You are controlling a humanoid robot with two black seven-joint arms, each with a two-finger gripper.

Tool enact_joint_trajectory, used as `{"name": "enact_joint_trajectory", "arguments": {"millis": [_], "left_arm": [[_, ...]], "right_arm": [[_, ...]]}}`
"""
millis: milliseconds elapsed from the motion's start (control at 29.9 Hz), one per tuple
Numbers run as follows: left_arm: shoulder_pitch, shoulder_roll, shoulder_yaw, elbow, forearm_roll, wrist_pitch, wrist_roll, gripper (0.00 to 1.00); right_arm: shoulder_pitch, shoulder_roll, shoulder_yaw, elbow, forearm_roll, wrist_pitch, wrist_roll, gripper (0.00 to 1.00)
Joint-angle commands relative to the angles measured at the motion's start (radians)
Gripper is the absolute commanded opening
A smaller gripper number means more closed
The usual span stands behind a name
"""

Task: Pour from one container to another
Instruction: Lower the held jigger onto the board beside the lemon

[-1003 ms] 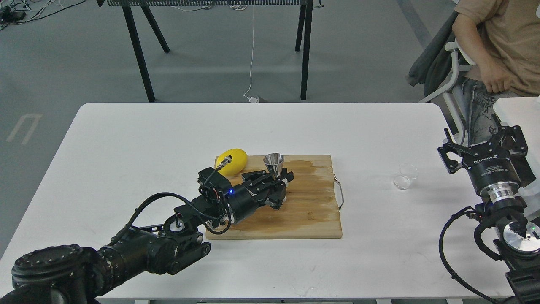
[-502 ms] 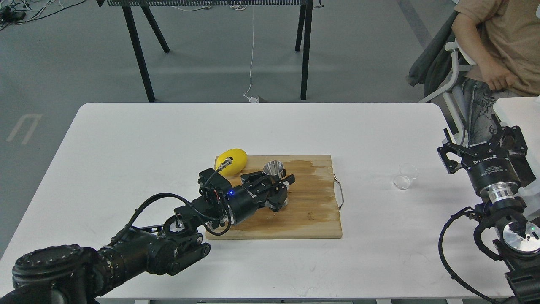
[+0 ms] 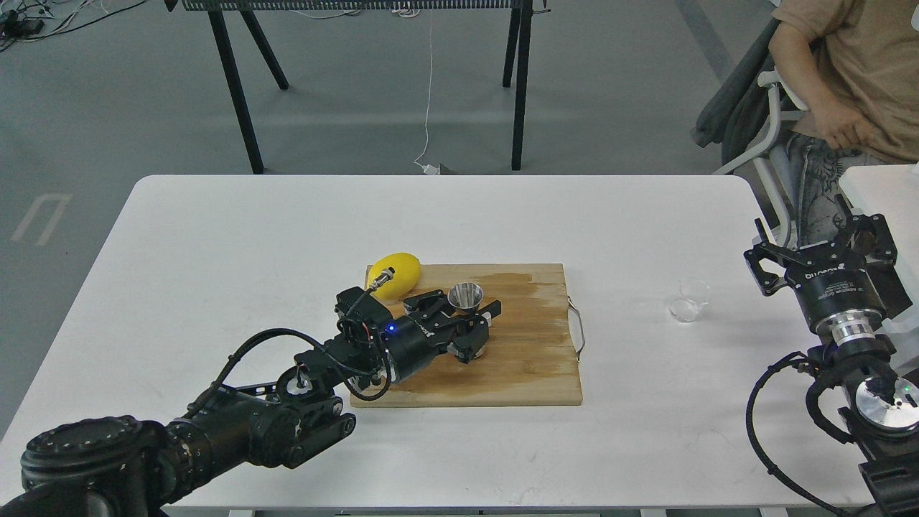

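The steel hourglass jigger [image 3: 465, 295] stands on the wooden cutting board [image 3: 531, 359], mouth up, between the two fingers of my left gripper [image 3: 463, 310], which is open around its lower part. The small clear glass cup [image 3: 689, 300] sits on the white table to the right of the board, untouched. My right gripper [image 3: 815, 240] is at the table's right edge, to the right of the cup and apart from it, its fingers spread open and holding nothing.
A yellow lemon [image 3: 394, 275] lies at the board's far left corner, just behind my left wrist. A metal handle [image 3: 576, 327] sticks out of the board's right side. A seated person [image 3: 847, 79] is at the far right.
The jigger and my left gripper have shifted together a little toward me on the board. The right arm and the glass cup have not moved.
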Motion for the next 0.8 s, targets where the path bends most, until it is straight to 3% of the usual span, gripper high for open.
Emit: {"name": "enact_joint_trajectory", "arguments": {"millis": [0,100,769], "left_arm": [[0.0,0.0,0.0,0.0,0.0,0.0,0.0,0.76],[0.001,0.0,0.0,0.0,0.006,0.0,0.0,0.8],[0.052,0.0,0.002,-0.009,0.008,0.0,0.0,0.81]], "right_arm": [[0.0,0.001,0.002,0.0,0.0,0.0,0.0,0.99],[-0.002,-0.001,0.002,0.0,0.0,0.0,0.0,0.99],[-0.006,-0.001,0.0,0.0,0.0,0.0,0.0,0.99]]}}
